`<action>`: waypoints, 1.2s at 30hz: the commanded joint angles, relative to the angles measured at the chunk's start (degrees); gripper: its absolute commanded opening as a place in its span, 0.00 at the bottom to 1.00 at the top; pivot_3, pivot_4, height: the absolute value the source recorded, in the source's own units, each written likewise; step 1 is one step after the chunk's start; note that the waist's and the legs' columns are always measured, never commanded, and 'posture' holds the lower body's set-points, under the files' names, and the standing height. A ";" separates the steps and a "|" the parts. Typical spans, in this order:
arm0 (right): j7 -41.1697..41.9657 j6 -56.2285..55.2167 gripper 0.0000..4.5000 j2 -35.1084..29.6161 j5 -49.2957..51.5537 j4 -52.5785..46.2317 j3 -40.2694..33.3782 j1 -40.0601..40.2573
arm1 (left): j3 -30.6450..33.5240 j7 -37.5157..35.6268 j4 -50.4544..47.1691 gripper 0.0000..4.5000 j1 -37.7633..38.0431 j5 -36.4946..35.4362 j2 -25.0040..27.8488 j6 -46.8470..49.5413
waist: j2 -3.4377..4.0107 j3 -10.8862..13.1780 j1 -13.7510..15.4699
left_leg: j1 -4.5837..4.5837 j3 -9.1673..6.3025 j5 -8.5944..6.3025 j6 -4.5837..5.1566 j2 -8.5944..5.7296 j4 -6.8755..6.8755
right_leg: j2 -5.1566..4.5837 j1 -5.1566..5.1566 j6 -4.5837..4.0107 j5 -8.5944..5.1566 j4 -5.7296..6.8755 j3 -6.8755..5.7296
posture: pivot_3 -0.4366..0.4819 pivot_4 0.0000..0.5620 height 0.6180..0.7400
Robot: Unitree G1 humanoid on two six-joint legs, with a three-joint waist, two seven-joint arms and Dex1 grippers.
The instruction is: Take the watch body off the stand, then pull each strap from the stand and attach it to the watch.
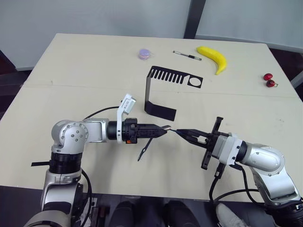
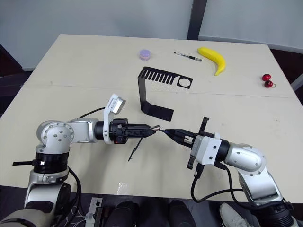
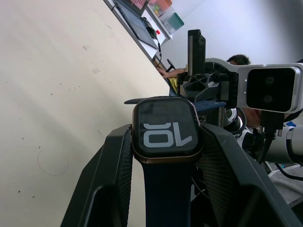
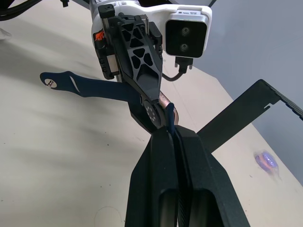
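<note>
My left gripper (image 1: 162, 128) is shut on the watch body (image 3: 165, 126), a small square case with a dark screen showing large digits. One dark blue strap (image 1: 144, 148) is fixed to the watch and hangs down toward the table. My right gripper (image 1: 183, 134) is shut on the other dark blue strap (image 4: 171, 119). It holds the strap's free end right against the watch's far edge, and I cannot tell whether it is seated. The black stand (image 1: 158, 92) sits on the table just behind both grippers, with nothing on its slotted top arm.
A yellow banana (image 1: 213, 57), a thin pen (image 1: 187, 55) and a small purple object (image 1: 145, 54) lie at the back of the table (image 1: 71, 71). Two red cherries (image 1: 270, 80) lie at the right edge. A person is partly visible behind the right arm in the left wrist view.
</note>
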 commanded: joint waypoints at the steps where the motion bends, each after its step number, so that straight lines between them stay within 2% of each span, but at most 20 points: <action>1: 0.63 -1.16 0.00 -0.34 0.56 -0.81 -0.68 -0.31 | 0.83 -0.19 -1.82 0.35 -0.12 -1.62 -0.19 -0.23 | 0.00 0.00 0.00 | 0.00 0.00 0.00 0.00 0.00 0.00 | 0.00 0.00 0.00 0.00 0.00 0.00 | 0.48 0.27 1.00; 36: -0.10 -0.85 0.00 0.35 0.16 0.42 -0.22 -0.86 | 0.59 -0.73 -2.59 0.35 0.42 -2.08 -0.03 -0.15 | 0.00 0.00 0.00 | 0.00 -0.02 0.00 0.00 0.01 0.00 | 0.00 0.00 0.00 0.00 0.00 0.00 | 0.48 0.27 1.00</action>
